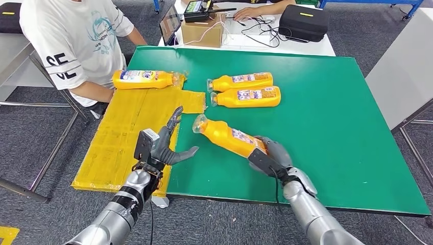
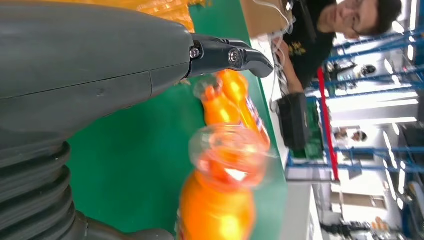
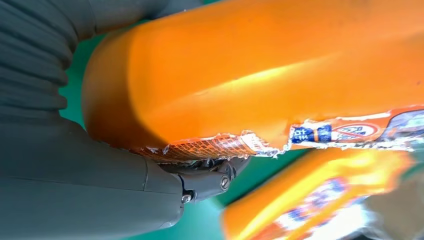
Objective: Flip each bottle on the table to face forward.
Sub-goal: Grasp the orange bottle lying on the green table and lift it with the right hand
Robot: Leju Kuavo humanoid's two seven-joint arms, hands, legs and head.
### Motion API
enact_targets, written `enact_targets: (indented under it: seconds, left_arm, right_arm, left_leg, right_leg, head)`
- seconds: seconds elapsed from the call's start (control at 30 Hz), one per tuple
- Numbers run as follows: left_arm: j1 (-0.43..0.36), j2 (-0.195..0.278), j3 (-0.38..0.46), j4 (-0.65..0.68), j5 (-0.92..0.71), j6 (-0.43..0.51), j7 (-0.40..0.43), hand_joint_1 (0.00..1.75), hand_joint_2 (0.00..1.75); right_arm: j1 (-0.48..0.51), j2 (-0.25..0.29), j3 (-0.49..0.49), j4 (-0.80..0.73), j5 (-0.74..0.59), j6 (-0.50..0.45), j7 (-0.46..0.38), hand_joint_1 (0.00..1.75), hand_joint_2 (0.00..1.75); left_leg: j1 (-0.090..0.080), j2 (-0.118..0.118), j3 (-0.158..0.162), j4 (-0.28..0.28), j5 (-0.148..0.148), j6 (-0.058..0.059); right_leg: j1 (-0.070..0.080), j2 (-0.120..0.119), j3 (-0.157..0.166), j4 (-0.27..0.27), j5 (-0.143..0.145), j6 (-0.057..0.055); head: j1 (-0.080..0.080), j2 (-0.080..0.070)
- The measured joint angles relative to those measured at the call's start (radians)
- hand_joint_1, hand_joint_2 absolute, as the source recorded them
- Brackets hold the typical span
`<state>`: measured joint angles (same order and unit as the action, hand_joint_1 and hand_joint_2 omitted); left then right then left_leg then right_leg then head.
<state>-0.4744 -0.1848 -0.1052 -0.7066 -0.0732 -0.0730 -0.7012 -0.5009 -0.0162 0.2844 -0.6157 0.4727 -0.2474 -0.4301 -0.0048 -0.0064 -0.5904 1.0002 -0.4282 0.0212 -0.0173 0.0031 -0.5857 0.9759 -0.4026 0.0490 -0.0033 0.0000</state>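
Right hand (image 1: 273,153) grips a bottle (image 1: 227,135) by its base, lifted off the table (image 1: 332,127) for flipping; left hand (image 1: 166,145) waits open, empty.

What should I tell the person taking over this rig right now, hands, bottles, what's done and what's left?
Right hand: grips the base end of an orange bottle, cap end tilted up off the green table.
Left hand: holds nothing, fingers apart, beside that bottle's cap.
Two more bottles lie side by side mid-table, labels up. A fourth bottle lies on the yellow mat near a seated person.
Done: can't tell which were already flipped.
Left: finish turning the held bottle, set it down, check the rest.
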Motion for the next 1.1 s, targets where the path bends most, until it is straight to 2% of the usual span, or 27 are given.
enact_targets:
  seconds: [0.13, 0.27, 0.47, 0.63, 0.73, 0.93, 1.0, 1.1]
  left_arm:
    - [-0.028, -0.005, 0.000, 0.043, 0.001, 0.011, 0.000, 0.00, 1.75]
    - [-0.047, -0.008, 0.000, 0.075, 0.007, 0.016, 0.000, 0.00, 1.75]
    - [-0.073, -0.014, 0.000, 0.117, 0.026, -0.039, 0.000, 0.00, 1.75]
    - [-0.081, -0.017, -0.001, 0.136, 0.031, -0.060, 0.001, 0.00, 1.75]
    - [-0.085, -0.018, -0.006, 0.144, 0.055, -0.153, 0.015, 0.00, 1.75]
    - [-0.087, -0.016, -0.034, 0.150, 0.165, -0.447, 0.066, 0.00, 1.75]
    - [-0.089, -0.015, -0.044, 0.150, 0.200, -0.506, 0.074, 0.00, 1.75]
    - [-0.089, -0.015, -0.056, 0.149, 0.241, -0.534, 0.085, 0.00, 1.75]
  right_arm:
    - [0.011, 0.073, -0.022, -0.022, -0.063, -0.032, -0.036, 1.75, 1.75]
    - [0.011, 0.118, -0.034, -0.024, -0.094, -0.048, -0.055, 1.75, 1.75]
    - [0.004, 0.167, -0.040, -0.020, -0.132, -0.069, -0.084, 1.75, 1.75]
    - [-0.002, 0.184, -0.040, -0.012, -0.137, -0.075, -0.090, 1.75, 1.75]
    - [-0.009, 0.192, -0.040, -0.004, -0.151, -0.075, -0.101, 1.75, 1.75]
    - [-0.026, 0.205, -0.031, 0.024, -0.168, -0.058, -0.129, 1.75, 1.75]
    - [-0.027, 0.209, -0.024, 0.034, -0.174, -0.047, -0.138, 1.75, 1.75]
    - [-0.027, 0.216, -0.016, 0.048, -0.182, -0.035, -0.146, 1.75, 1.75]
  left_leg:
    - [0.000, -0.001, -0.003, 0.000, 0.001, 0.000]
    - [-0.001, -0.001, -0.005, 0.000, 0.001, 0.000]
    - [-0.001, -0.002, -0.007, 0.000, 0.001, 0.000]
    - [-0.001, -0.002, -0.007, 0.000, 0.001, 0.000]
    - [-0.001, -0.002, -0.008, 0.000, 0.001, 0.000]
    - [-0.001, -0.002, -0.008, 0.000, 0.001, 0.000]
    - [-0.001, -0.002, -0.008, 0.000, 0.001, 0.000]
    - [-0.001, -0.002, -0.008, 0.000, 0.001, 0.000]
  right_leg:
    - [0.000, 0.000, -0.003, 0.000, 0.000, 0.000]
    - [-0.002, 0.000, -0.004, 0.000, 0.000, 0.000]
    - [-0.002, -0.001, -0.006, 0.000, 0.000, 0.000]
    - [-0.002, -0.001, -0.006, 0.000, 0.000, 0.000]
    - [-0.002, -0.001, -0.007, 0.000, 0.000, 0.000]
    - [-0.002, -0.001, -0.007, 0.000, 0.000, 0.000]
    - [-0.002, -0.001, -0.007, 0.000, 0.000, 0.000]
    - [-0.002, -0.001, -0.007, 0.000, 0.000, 0.000]
  head:
    - [0.000, 0.000]
    - [0.000, 0.000]
    - [0.000, 0.000]
    - [0.000, 0.000]
    - [0.000, 0.000]
    - [0.001, 0.000]
    - [0.000, 0.000]
    - [0.000, 0.000]
